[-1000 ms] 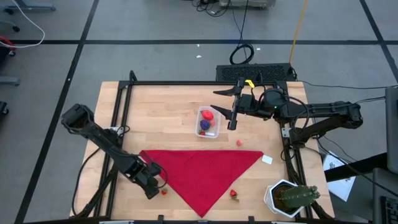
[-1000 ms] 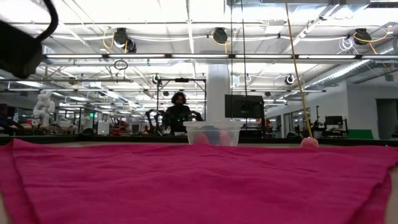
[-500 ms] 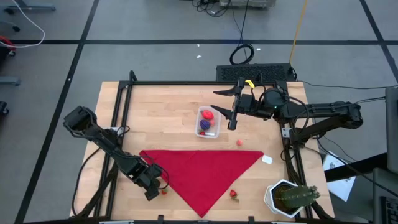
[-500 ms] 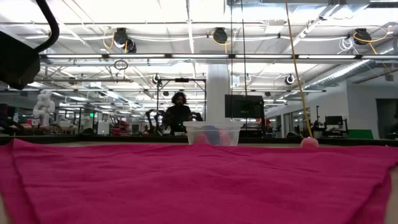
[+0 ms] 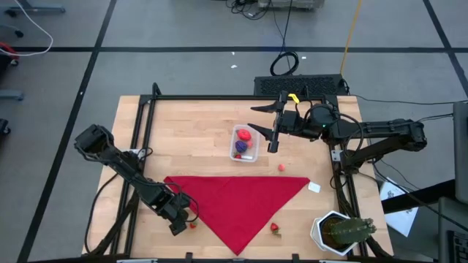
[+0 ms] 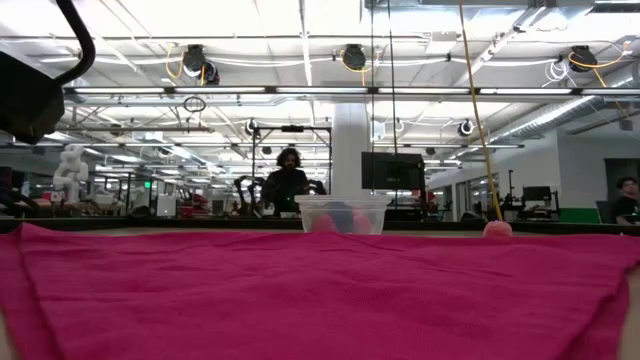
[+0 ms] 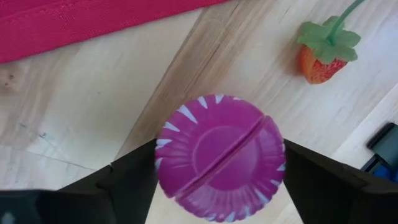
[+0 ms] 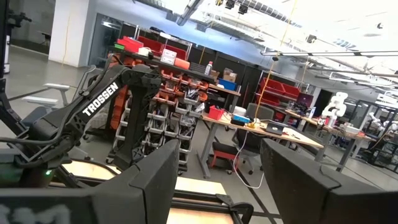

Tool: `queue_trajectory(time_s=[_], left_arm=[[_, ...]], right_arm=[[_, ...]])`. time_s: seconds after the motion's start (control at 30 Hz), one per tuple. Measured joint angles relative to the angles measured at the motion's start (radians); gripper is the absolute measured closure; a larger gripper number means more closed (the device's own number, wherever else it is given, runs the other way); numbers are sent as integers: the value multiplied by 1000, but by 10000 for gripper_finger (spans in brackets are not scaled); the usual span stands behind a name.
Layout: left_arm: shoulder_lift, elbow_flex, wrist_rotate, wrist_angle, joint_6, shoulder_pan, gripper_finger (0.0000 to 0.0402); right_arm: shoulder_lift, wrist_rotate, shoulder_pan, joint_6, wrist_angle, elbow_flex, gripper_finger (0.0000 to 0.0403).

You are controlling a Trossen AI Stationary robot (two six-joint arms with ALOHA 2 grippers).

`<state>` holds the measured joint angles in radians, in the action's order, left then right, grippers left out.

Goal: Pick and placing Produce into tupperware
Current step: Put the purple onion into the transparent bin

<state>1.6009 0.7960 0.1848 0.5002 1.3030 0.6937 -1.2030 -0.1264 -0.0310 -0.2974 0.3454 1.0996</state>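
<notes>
Left wrist view: left gripper (image 7: 217, 186) low over the wooden table (image 7: 93, 124), its two dark fingers (image 7: 134, 180) on either side of a magenta round piece with white rim marks and a slit across it (image 7: 219, 157). Fingers sit right at its flanks; whether they press it or only bracket it, cannot tell. An orange-red strawberry with a green leafy top (image 7: 323, 53) lies near on bare wood. Edge of the red cloth (image 7: 93, 22) runs just beyond.

High view: left gripper (image 5: 179, 219) at the near left of the table, beside the cloth's left edge. Red cloth (image 5: 238, 201) spread as a triangle pointing to the near edge. A second small red piece (image 5: 276, 228) lies just off the cloth's lower right side. Pinkish piece (image 5: 281, 167) on bare wood, above the cloth's right corner. Tupperware (image 5: 246, 144) stands mid-table beyond the cloth, holding a red piece (image 5: 246, 135) and a purple piece (image 5: 240, 147). Right gripper (image 5: 272, 135) hangs just beside the tub's right side, holding nothing, fingers parted. Potted cactus (image 5: 340, 232) at the near right corner.

Low view: tub (image 6: 343, 214) and pinkish piece (image 6: 497, 229) show past the cloth; a person (image 6: 288, 180) sits in the room behind.
</notes>
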Motion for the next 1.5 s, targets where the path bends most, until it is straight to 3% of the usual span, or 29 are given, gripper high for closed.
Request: queue_trajectory(time_s=[0.3, 0.8, 1.3, 1.5], left_arm=[[1, -1, -2, 4, -11, 0, 145], [-16, -3, 18, 2, -26, -9, 126], [-187, -2, -11, 43, -68, -55, 126], [-258, -2, -30, 138, -156, -144, 126]], right_arm=[[0, 0, 0, 1, 0, 0, 183], [0, 0, 0, 1, 0, 0, 183], [0, 0, 0, 2, -7, 0, 183], [0, 0, 0, 0, -7, 0, 183]])
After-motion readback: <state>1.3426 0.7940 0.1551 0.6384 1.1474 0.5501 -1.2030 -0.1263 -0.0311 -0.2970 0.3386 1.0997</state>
